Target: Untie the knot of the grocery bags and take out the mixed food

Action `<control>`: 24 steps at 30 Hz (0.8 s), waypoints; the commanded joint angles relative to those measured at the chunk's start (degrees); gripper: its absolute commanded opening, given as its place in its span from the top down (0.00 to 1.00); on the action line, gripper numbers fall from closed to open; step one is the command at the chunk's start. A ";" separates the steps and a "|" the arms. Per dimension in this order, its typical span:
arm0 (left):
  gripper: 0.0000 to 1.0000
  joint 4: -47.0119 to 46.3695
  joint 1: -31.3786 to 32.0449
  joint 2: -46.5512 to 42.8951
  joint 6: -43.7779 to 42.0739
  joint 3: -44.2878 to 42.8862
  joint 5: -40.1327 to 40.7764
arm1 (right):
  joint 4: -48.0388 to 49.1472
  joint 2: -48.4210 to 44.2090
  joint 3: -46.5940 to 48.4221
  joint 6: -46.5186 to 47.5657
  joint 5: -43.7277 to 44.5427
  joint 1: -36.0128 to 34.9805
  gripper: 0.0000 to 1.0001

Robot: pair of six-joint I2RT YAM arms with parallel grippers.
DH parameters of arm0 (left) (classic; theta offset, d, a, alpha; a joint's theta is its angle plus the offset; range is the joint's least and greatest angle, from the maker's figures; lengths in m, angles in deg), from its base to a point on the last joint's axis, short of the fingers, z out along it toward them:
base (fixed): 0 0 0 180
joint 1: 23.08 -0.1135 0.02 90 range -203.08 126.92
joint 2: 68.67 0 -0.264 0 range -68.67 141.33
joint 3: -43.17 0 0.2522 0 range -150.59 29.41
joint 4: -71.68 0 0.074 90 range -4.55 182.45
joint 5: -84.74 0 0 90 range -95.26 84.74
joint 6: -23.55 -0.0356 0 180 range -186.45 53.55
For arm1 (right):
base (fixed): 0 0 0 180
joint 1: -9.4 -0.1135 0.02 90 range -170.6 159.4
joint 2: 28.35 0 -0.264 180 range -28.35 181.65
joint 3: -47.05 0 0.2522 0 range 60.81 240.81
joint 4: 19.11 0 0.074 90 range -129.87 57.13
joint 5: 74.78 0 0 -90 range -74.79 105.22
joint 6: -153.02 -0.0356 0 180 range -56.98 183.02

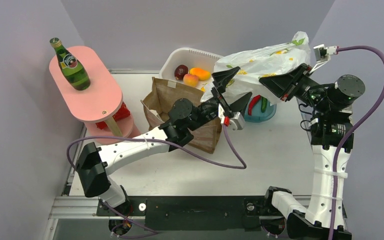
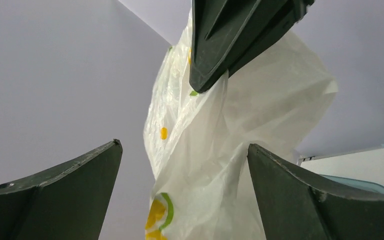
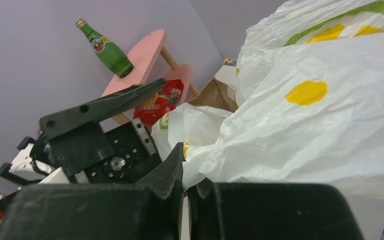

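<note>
The grocery bag [image 1: 260, 60], thin white plastic with yellow marks, hangs lifted above the back of the table. My right gripper [image 1: 276, 84] is shut on a fold of the bag [image 3: 305, 115], its jaws [image 3: 189, 170] pinching the plastic. My left gripper [image 1: 235, 90] stands open at the bag's left end, with plastic [image 2: 205, 165] hanging between its spread fingers [image 2: 320, 200], touching neither. The knot is hidden in the folds. Of the mixed food, a green bottle [image 1: 72, 67] stands on a pink stand, and a red pepper [image 1: 252, 104] and a green one [image 1: 264, 104] lie in a blue bowl [image 1: 270, 116].
A brown paper bag [image 1: 180, 100] stands under the left arm. Behind it, a white basin [image 1: 180, 56] holds a peach-coloured fruit [image 1: 190, 79], an orange one and a dark red one. The pink stand [image 1: 100, 95] fills the left, with red packets beneath.
</note>
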 commanded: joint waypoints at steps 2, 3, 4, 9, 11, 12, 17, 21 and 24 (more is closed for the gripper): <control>0.03 1.53 -2.85 5.43 3.92 -8.63 2.89 | -3.41 -1.12 1.05 5.89 -4.74 -4.21 1.00; 0.03 1.13 -3.35 6.00 4.24 -9.44 3.20 | -4.08 -1.14 0.65 6.51 -5.02 -4.74 1.00; 0.03 0.61 -3.50 6.78 4.61 -10.46 3.15 | -4.75 -1.26 0.51 6.70 -5.43 -4.88 1.00; 0.18 5.54 -5.24 5.78 5.46 -9.68 -4.59 | -5.13 0.14 2.81 7.73 -6.10 -5.25 1.00; 0.44 9.86 -6.77 4.19 9.18 -9.47 -8.47 | -4.99 1.07 5.02 8.78 -5.74 -4.61 0.97; 0.63 10.77 -7.93 3.01 13.84 -9.24 -9.24 | -4.89 1.37 7.07 9.07 -4.89 -3.98 0.88; 1.00 14.52 -11.41 -0.48 32.16 -11.64 -10.53 | 3.07 0.85 11.22 8.93 3.46 4.54 0.30; 1.00 20.69 -12.96 -0.45 44.95 -17.19 -13.65 | 3.48 -1.00 10.14 16.58 8.61 4.55 0.15; 1.00 19.78 -13.91 -0.40 52.19 -18.61 -20.43 | -0.29 -1.37 8.30 28.92 10.72 -0.53 0.13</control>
